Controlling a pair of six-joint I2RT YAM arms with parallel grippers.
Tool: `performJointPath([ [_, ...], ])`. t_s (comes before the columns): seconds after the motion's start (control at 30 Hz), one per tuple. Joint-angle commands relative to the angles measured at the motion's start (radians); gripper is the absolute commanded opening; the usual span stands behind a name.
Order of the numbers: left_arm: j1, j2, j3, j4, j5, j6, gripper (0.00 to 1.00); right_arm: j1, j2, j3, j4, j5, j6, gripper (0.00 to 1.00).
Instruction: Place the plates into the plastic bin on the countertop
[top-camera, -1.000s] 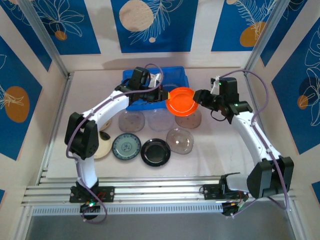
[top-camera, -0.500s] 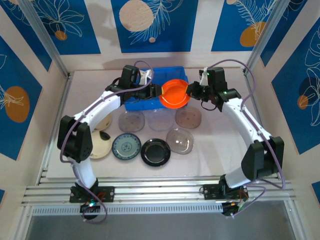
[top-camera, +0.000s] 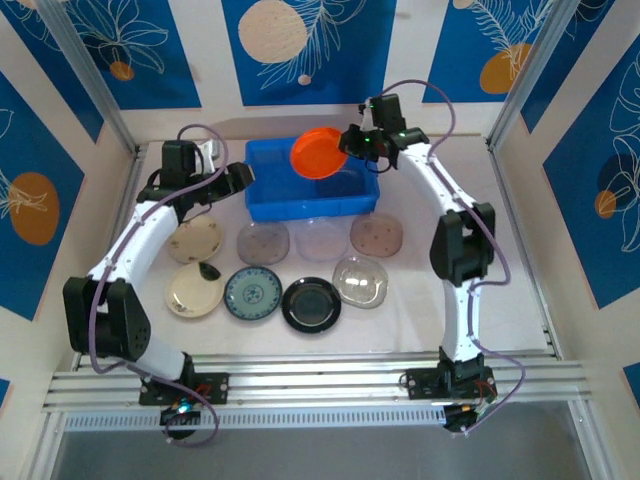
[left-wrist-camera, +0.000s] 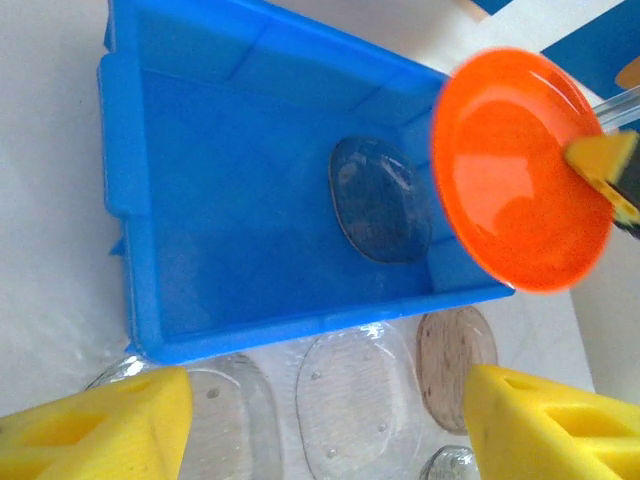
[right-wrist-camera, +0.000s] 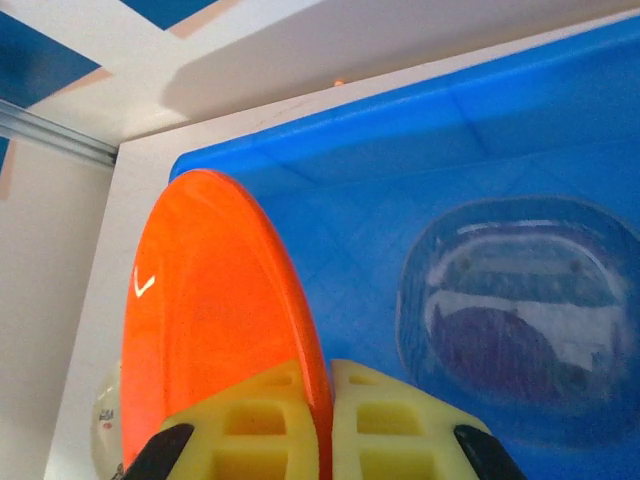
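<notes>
Eight plates sit on the countertop (top-camera: 420, 300) on the near side of the blue bin (top-camera: 300, 209): two cream, one teal-patterned plate (top-camera: 252, 293), one black plate (top-camera: 311, 304), four clear. One clear plate (left-wrist-camera: 380, 200) lies flat inside the bin. My right gripper (right-wrist-camera: 320, 420) is clamped on the rim of the orange plate (top-camera: 318, 155), tilted, over the bin. My left gripper (top-camera: 238, 178) has jaws spread wide, holding nothing, just left of the bin.

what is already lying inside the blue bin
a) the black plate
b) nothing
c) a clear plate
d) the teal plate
c: a clear plate lies on the floor of the blue bin, while the right claw holds the orange plate over it.
</notes>
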Motion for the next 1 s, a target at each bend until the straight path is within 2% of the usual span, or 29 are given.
performJointPath([
  [0.0,-0.004,-0.038,-0.023,-0.028,-0.035,0.05,0.71,0.035,0.111,0.172,-0.068,-0.049,-0.03,0.0],
  [0.2,-0.002,-0.032,-0.023,-0.022,-0.013,0.046,0.7,0.075,0.367,0.536,-0.195,-0.081,-0.028,0.0],
  [0.3,-0.002,-0.031,-0.023,-0.015,-0.009,0.046,0.69,0.082,0.444,0.633,-0.235,-0.076,-0.015,0.0],
  [0.57,-0.002,-0.017,-0.039,0.011,0.005,0.034,0.68,0.094,0.459,0.547,-0.134,-0.102,-0.016,0.0],
  [0.73,-0.002,-0.004,-0.06,0.041,0.024,0.019,0.68,0.109,0.515,0.592,-0.122,-0.102,-0.015,0.0],
  [0.97,-0.002,-0.001,-0.09,0.069,0.031,0.002,0.68,0.131,0.573,0.63,-0.116,-0.037,-0.029,0.0],
])
